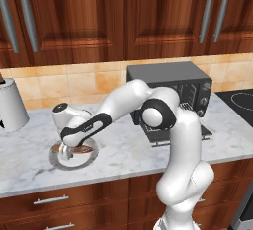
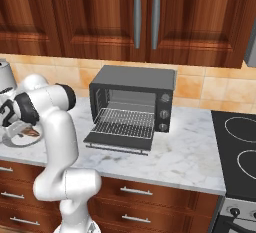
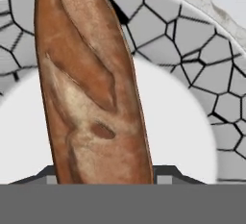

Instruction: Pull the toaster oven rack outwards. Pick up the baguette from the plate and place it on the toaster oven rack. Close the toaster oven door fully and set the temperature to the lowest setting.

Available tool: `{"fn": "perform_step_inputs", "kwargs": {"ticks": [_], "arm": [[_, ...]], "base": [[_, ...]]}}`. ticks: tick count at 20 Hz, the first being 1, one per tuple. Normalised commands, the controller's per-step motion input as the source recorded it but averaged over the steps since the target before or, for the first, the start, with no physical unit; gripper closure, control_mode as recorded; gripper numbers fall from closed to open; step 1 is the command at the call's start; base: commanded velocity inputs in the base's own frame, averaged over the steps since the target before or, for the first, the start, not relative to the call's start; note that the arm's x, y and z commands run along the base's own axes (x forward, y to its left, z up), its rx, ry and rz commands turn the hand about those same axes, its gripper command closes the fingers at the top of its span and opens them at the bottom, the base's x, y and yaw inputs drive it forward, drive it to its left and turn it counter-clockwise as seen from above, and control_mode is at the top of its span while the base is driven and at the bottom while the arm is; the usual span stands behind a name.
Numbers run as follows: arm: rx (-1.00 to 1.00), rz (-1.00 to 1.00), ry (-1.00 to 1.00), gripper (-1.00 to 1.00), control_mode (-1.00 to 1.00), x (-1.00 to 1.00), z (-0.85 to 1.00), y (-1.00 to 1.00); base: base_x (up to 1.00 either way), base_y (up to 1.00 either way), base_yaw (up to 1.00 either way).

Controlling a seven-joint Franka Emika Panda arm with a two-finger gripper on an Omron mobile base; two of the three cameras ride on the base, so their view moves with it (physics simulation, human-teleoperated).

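Left base view, lower left: your gripper sits down on the plate, over the baguette. Right base view, centre: the toaster oven rack is out over the toaster oven door. Hand view: the loaf stands between the finger tips, long axis bottom to top; jaws look half-closed against it, but you cannot tell if they grip it.

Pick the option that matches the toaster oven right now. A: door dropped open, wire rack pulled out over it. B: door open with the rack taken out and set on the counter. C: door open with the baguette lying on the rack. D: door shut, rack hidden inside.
A: in the right base view the toaster oven door hangs open and the bare toaster oven rack juts out over it, while the baguette lies on the plate.
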Motion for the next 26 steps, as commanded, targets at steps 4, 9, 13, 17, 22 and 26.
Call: {"fn": "perform_step_inputs", "kwargs": {"ticks": [4,9,13,17,22,26], "arm": [[0.00,-0.11,0.00,1.00,-1.00,0.00,0.39,-0.16],[0.00,-0.10,0.00,1.00,-1.00,-0.01,0.76,-0.16],[0.01,-0.06,0.00,1.00,-1.00,-0.06,0.87,-0.23],[0.03,0.00,-0.02,1.00,-1.00,-0.11,0.69,-0.46],[0.04,0.02,-0.13,1.00,-1.00,-0.18,0.48,-0.71],[0.09,0.04,-0.20,1.00,-1.00,-0.24,0.37,-0.88]], "base": [[0.00,0.00,0.00],[0.00,0.00,0.00],[0.00,0.00,0.00],[0.00,0.00,0.00],[0.00,0.00,0.00],[0.00,0.00,0.00]]}}
